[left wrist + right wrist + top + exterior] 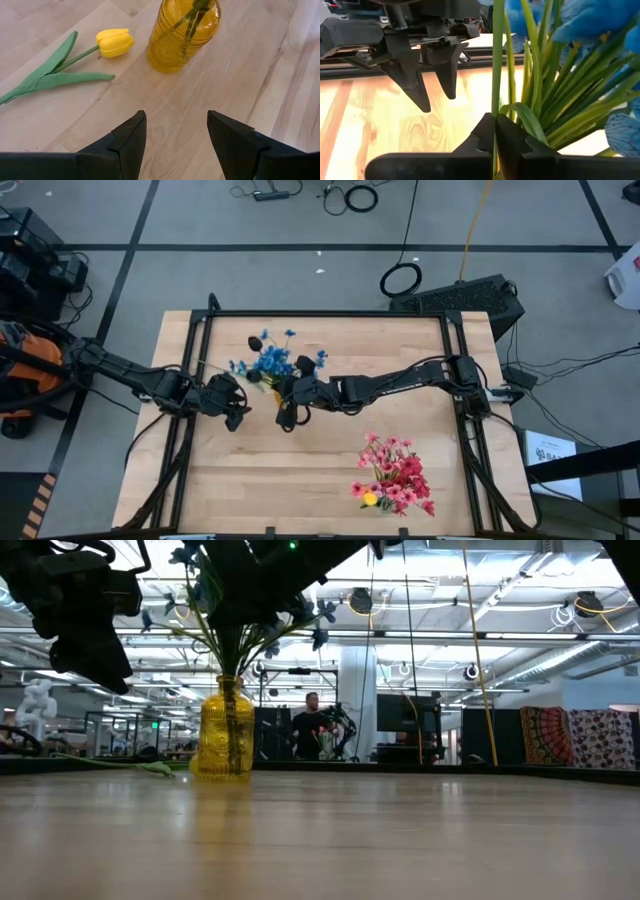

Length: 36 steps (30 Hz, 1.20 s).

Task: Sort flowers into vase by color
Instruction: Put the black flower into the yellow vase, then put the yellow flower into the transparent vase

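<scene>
Light: bright, even, from ceiling lamps (361,600) seen in the low view.
Shadows: soft and faint on the bench (330,470).
Backlight: arms in the low view show as dark silhouettes.
Focus: blue flowers (580,20) blurred close to the right wrist camera.

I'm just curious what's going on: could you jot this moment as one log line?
right end effector: shut on green stem | blue flowers: in yellow vase | left end effector: open, empty | yellow tulip: on table

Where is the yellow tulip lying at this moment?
In the left wrist view the yellow tulip lies flat on the table, just beside the yellow glass vase and apart from it, ahead of the open left end effector.
</scene>
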### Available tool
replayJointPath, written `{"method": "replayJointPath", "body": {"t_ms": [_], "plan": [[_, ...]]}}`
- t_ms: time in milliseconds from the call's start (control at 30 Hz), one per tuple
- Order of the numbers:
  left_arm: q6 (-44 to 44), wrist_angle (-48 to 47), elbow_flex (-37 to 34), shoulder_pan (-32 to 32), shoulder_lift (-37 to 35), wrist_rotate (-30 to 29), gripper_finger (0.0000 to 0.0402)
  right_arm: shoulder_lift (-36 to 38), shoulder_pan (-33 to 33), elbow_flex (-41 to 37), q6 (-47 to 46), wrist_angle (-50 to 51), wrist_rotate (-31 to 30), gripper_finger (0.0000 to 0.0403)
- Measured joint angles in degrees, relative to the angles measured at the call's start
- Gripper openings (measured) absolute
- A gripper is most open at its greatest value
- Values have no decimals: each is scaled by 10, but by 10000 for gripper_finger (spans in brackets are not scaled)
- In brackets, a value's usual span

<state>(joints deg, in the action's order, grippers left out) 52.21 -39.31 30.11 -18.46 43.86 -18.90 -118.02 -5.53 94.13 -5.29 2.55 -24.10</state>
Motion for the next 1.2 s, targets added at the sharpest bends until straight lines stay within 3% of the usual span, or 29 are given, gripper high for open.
{"method": "replayJointPath", "body": {"t_ms": [433,867,1200], "plan": [[0,-1,0,0,0,4,214,2,3,0,-23,5,1,4],[0,-3,0,0,0,22,214,46,-11,0,-16,36,4,102],[-1,-7,0,0,0,24,214,109,-44,0,-94,151,6,114]]}}
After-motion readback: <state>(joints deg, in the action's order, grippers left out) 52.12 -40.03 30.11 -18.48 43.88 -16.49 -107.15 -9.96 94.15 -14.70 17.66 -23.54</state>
